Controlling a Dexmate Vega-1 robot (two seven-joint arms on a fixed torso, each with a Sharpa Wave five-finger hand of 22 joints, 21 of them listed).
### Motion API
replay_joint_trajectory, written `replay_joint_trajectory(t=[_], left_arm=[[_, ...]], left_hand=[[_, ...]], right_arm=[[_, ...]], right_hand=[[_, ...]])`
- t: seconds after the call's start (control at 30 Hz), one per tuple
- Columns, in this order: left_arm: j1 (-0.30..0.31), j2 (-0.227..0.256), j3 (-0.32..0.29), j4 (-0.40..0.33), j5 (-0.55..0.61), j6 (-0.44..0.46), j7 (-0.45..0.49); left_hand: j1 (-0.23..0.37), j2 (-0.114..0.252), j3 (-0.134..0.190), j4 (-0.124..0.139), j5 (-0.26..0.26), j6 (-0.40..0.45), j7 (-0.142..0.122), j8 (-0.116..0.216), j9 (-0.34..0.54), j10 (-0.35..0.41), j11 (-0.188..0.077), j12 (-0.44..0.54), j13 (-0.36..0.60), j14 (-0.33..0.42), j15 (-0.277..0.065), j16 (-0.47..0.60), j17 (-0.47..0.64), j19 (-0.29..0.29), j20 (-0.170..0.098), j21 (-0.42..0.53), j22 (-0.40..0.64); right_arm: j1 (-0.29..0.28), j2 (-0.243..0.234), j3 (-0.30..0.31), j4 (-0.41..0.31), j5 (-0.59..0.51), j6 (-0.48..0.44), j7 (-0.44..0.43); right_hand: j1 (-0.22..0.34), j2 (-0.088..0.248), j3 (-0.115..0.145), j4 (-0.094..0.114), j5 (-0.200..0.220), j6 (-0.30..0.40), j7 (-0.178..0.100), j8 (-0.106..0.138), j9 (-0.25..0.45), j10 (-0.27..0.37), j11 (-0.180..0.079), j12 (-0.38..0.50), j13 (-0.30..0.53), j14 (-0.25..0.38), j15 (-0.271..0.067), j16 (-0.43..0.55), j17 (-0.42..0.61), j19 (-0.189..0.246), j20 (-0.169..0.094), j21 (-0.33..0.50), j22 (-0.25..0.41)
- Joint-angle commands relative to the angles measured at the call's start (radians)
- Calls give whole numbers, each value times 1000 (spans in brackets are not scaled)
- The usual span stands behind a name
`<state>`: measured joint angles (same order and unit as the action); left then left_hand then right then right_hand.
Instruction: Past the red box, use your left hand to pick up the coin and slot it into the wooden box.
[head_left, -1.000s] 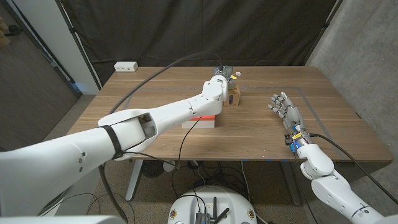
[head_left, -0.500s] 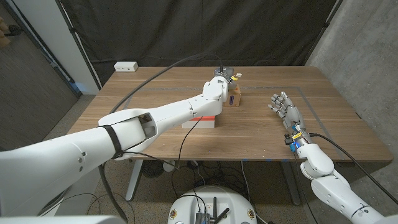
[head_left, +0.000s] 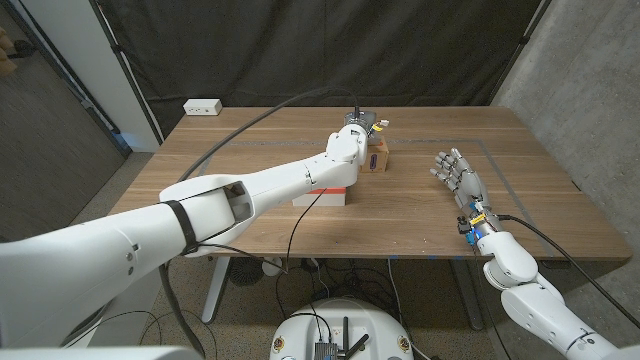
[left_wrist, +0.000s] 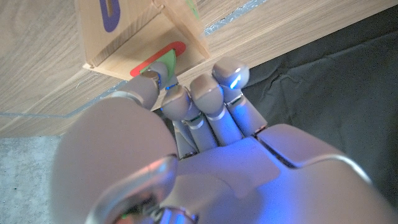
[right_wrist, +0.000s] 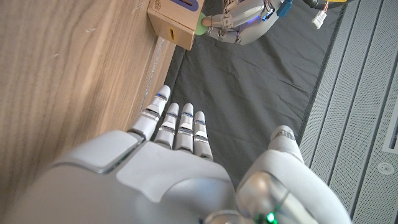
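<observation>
Coin (left_wrist: 163, 64): green disc pinched at the fingertips (left_wrist: 177, 99) of the left robot hand (left_wrist: 205, 124), its edge touching the red-rimmed slot (left_wrist: 158, 57) in the top of the wooden box (left_wrist: 134, 37); the right wrist view shows the same green spot (right_wrist: 203, 23) between box (right_wrist: 176, 22) and fingers.
Left robot hand: in the head view (head_left: 358, 128) it hangs just over the wooden box (head_left: 377, 157), fingers bunched together on the coin, tips against the box top.
Wooden box: sits on the surface (head_left: 420, 215) just beyond the red box (head_left: 325, 192), touching or nearly touching the left arm's wrist; a purple slot (left_wrist: 109, 14) marks its side face.
Red box: lies under the left forearm, between the wooden box and the near edge of the surface; mostly hidden by the arm.
Right robot hand (head_left: 457, 172): well apart from the wooden box, toward the right side of the surface, fingers straight and apart, holding nothing (right_wrist: 177, 134).
Edges: wooden box stands well in from the far edge of the surface, with dark curtain behind it.
Open room: bare wood between the wooden box and the right robot hand, and left of the red box.
</observation>
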<state>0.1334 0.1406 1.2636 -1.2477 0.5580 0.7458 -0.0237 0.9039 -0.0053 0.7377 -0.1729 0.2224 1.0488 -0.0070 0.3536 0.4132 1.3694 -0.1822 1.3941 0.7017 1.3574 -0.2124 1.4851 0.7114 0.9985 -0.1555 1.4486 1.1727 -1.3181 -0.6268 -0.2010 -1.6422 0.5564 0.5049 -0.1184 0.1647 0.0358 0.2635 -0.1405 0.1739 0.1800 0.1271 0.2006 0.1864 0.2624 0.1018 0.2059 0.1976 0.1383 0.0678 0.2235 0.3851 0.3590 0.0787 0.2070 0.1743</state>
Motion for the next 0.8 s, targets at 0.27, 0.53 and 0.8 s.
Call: replay_joint_trajectory(t=[0.27, 0.53, 0.8], left_arm=[[-27, 13, 25, 16, -3, -36, -62], [-21, 32, 17, -9, 5, -34, -69], [-15, 42, 8, -26, 11, -28, -73]], left_hand=[[-65, -19, -53, 14, 1, -12, 39, 23, -29, 13, -22, -3, -7, -1, 0, -28, -14, 0, -52, -19, -59], [-121, -43, -64, 13, 3, -67, 47, -45, -63, 12, -25, -7, -16, 1, 0, -39, -20, 10, -53, -26, -73], [-169, -50, -69, 18, 0, -60, 43, -80, -89, 16, -26, -10, -23, 5, 0, -42, -23, 19, -54, -31, -75]], right_arm=[[-3, -1, -2, -11, -8, -9, -9], [-2, -2, -5, -15, -15, -9, -11], [0, 0, -7, -19, -14, -14, -14]], right_hand=[[-5, -2, 1, -1, 3, 9, -5, -1, 1, 10, 2, 1, 3, 2, 3, 4, -1, 1, 2, -4, 3], [-4, -1, 2, -2, 3, 8, -6, -2, 1, 11, 1, 1, 3, 3, 2, 4, -2, 3, 1, -4, 3], [-3, 0, 2, -2, 3, 8, -6, -2, 1, 12, 3, 1, 3, 2, 2, 4, -2, 4, 1, -3, 3]])
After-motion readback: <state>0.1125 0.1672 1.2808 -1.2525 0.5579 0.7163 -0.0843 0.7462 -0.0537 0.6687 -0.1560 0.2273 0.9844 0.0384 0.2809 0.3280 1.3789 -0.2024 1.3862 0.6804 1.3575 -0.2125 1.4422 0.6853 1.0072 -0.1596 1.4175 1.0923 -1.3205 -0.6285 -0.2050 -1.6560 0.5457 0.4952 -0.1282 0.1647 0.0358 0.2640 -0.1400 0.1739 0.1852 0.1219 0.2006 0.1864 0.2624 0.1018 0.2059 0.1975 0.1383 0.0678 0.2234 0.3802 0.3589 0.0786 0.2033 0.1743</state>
